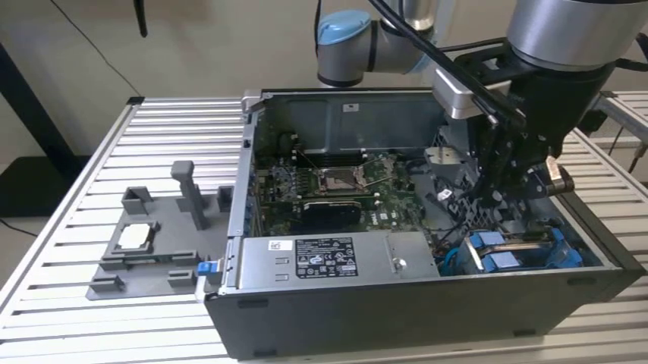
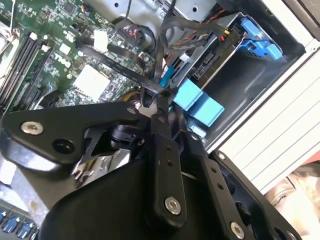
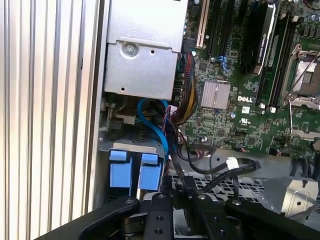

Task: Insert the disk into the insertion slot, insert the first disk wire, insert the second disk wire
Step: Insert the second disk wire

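Where the gripper (image 2: 159,102) clamps a black disk wire (image 2: 115,63) (pinched narrowly on it), little room is free: just beyond, the blue-tabbed disk (image 2: 202,105) sits in the insertion slot (image 2: 240,75), beside the case wall (image 3: 96,125).

You see an open computer case (image 1: 405,318) with a green board (image 1: 335,189) and a grey power box (image 1: 335,258) inside, and a grey stand (image 1: 152,254) on the slatted table (image 1: 61,303) at the exterior view's left.
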Tool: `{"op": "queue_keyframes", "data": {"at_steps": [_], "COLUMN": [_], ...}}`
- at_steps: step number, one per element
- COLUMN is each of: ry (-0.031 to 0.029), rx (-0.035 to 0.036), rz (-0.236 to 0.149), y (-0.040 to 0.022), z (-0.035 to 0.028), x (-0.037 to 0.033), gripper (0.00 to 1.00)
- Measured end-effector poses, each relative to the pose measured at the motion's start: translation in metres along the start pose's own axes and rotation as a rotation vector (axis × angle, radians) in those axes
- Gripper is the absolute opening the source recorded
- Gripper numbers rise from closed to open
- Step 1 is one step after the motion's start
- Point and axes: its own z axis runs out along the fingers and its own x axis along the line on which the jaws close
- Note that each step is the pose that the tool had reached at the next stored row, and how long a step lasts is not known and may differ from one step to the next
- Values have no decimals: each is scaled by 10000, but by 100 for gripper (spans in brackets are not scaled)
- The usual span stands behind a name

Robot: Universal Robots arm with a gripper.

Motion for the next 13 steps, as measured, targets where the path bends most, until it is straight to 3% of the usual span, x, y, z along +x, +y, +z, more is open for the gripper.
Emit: {"op": "queue_keyframes", "data": {"at_steps": [2,3,6,10,13], "ry": [75,81,86,67,73], "rx": [-13,-5,93,108,167], "rz": [-53,-85,-195,-273,-295], "y": [0,0,0,-9,-13], "z": [7,12,14,-67,-71], "x": [1,-1,-11,-20,-76], "gripper": [23,23,23,23,23]}}
